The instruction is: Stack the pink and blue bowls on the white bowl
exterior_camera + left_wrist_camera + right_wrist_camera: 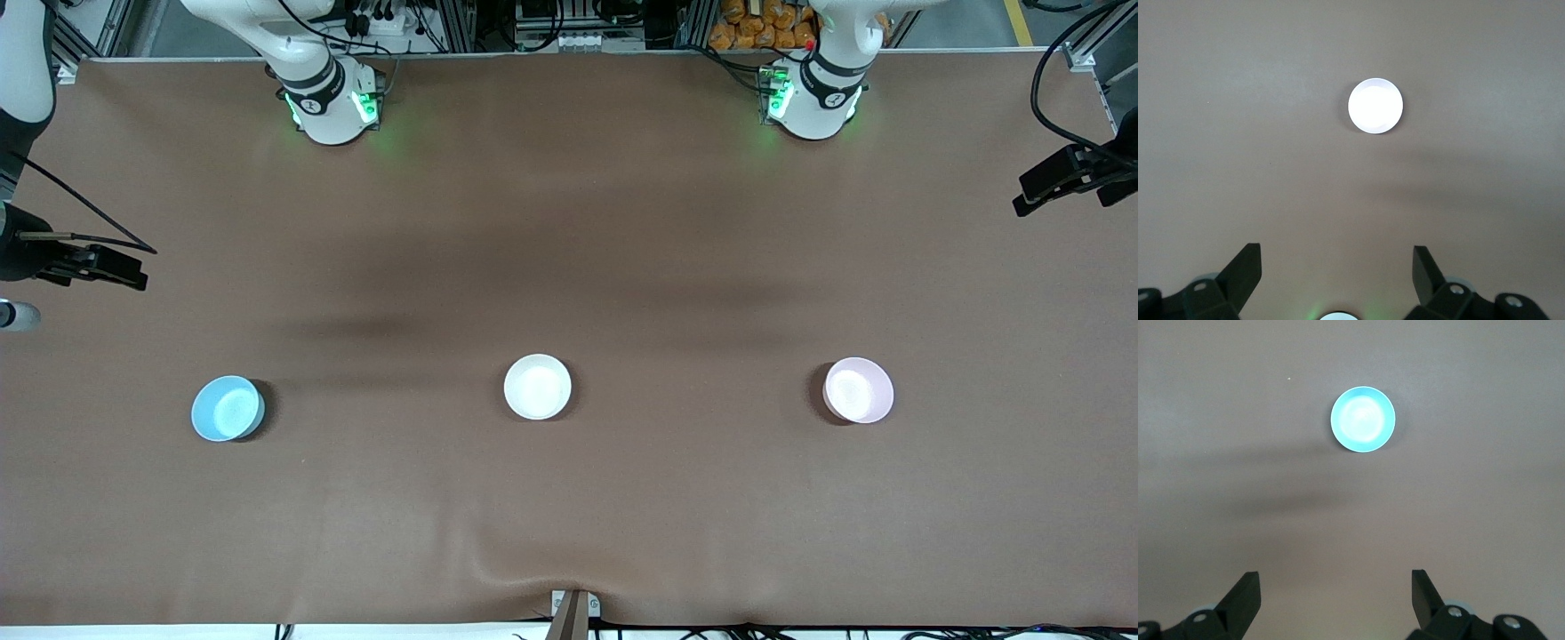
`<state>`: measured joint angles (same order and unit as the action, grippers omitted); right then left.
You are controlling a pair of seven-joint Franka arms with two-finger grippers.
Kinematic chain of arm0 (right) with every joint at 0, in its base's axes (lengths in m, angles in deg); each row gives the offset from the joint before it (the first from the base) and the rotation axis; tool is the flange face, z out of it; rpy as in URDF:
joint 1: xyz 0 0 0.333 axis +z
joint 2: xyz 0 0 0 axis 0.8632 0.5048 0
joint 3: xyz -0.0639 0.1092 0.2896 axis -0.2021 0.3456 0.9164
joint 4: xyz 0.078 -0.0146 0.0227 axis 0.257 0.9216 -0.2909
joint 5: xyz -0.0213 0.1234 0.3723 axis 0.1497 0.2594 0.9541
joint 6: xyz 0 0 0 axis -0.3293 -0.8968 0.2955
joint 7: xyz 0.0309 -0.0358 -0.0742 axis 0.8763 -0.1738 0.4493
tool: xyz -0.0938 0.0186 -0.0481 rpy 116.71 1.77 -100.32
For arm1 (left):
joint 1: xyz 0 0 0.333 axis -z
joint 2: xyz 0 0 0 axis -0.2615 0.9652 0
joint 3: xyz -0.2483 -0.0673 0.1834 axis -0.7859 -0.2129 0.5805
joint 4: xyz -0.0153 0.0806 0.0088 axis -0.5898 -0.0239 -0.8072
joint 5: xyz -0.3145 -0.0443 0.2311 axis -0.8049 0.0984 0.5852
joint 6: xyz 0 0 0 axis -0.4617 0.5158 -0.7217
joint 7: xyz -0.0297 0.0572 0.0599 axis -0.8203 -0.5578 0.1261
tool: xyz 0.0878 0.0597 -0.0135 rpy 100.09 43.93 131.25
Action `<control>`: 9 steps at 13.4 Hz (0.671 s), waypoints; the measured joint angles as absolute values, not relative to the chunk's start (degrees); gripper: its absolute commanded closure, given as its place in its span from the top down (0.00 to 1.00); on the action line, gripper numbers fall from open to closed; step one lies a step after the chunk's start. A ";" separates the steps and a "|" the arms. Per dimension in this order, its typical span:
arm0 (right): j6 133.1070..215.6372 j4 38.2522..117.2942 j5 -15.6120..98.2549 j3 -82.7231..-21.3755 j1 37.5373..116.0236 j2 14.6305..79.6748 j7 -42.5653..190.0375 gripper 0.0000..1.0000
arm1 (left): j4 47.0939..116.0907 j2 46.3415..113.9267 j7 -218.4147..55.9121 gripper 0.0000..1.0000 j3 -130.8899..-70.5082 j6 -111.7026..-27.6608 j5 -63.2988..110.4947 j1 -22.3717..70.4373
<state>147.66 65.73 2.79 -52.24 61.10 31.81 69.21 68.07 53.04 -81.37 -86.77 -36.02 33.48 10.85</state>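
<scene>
You had both grippers, left gripper and right gripper, spread apart above the tabletop, with light, slippery-looking pink bowl and blue bowl flanking the white bowl, best pinched at their rims.

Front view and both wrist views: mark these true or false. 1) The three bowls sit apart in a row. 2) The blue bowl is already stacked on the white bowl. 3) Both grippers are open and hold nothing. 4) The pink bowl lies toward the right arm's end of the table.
1) True: the blue bowl, the white bowl and the pink bowl stand separately.
2) False: the blue bowl rests alone on the table.
3) True: the left gripper and the right gripper are open and empty.
4) False: it lies toward the left arm's end.
</scene>
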 measured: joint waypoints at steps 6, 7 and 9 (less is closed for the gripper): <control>147.67 65.73 2.63 -52.31 61.10 31.89 69.21 1.00 | 68.13 53.06 -81.37 1.00 -86.78 -36.07 33.48 10.89; 147.67 65.76 2.61 -52.32 61.10 31.91 69.20 1.00 | 68.14 53.06 -81.37 1.00 -86.78 -36.07 33.48 10.91; 148.17 66.17 2.59 -52.32 61.10 32.11 69.20 1.00 | 68.14 53.06 -81.37 1.00 -86.82 -36.07 33.48 10.99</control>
<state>148.17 66.17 2.59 -52.32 61.10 32.11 69.20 68.14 53.06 -81.37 -86.82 -36.07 33.48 10.99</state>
